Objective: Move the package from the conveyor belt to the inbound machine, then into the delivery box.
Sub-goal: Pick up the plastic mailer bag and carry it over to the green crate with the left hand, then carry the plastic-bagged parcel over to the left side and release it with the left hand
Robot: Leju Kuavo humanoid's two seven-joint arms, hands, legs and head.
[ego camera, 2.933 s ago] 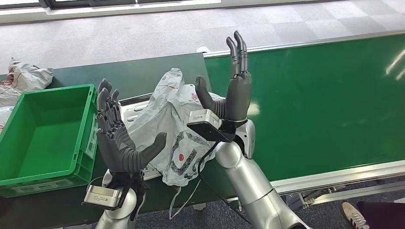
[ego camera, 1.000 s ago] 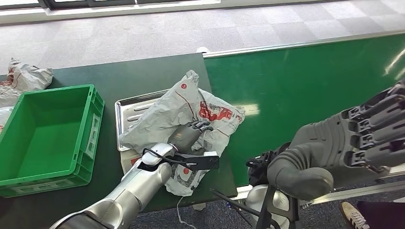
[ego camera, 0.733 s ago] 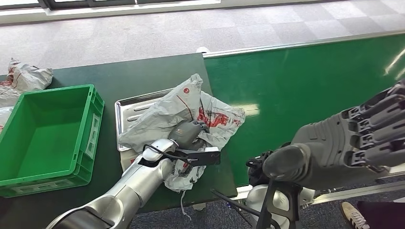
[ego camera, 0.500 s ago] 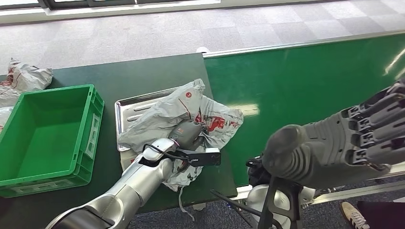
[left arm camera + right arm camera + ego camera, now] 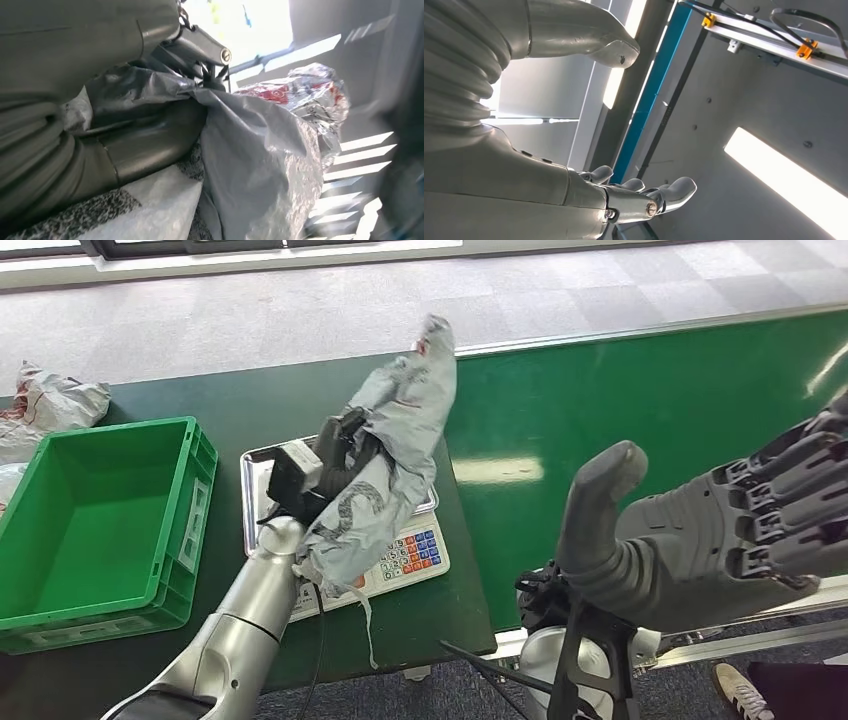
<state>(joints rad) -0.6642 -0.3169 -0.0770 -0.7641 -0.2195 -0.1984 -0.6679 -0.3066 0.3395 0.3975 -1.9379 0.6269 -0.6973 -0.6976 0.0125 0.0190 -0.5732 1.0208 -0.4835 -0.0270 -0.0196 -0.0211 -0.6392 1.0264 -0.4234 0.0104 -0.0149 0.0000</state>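
The package (image 5: 395,435), a crumpled grey plastic mailer bag with red print, hangs lifted above the inbound machine (image 5: 400,555), a scale with a steel tray and a coloured keypad. My left hand (image 5: 340,455) grips the bag around its middle, and the bag drapes down over the tray. In the left wrist view the grey bag (image 5: 260,160) bulges out past my thumb (image 5: 145,145). My right hand (image 5: 720,540) is raised close to the head camera, fingers spread, holding nothing. The right wrist view has its thumb (image 5: 584,30) and fingers (image 5: 654,195) apart against the ceiling.
The green delivery box (image 5: 90,520) stands empty on the dark table to the left of the scale. Other grey parcels (image 5: 50,400) lie at the far left. The green conveyor belt (image 5: 640,410) runs to the right. A person's shoe (image 5: 740,690) shows at bottom right.
My left hand has closed on the bag and lifted it up off the scale tray, uncovering the keypad. My right hand's thumb has swung upward; the hand stays raised near the camera.
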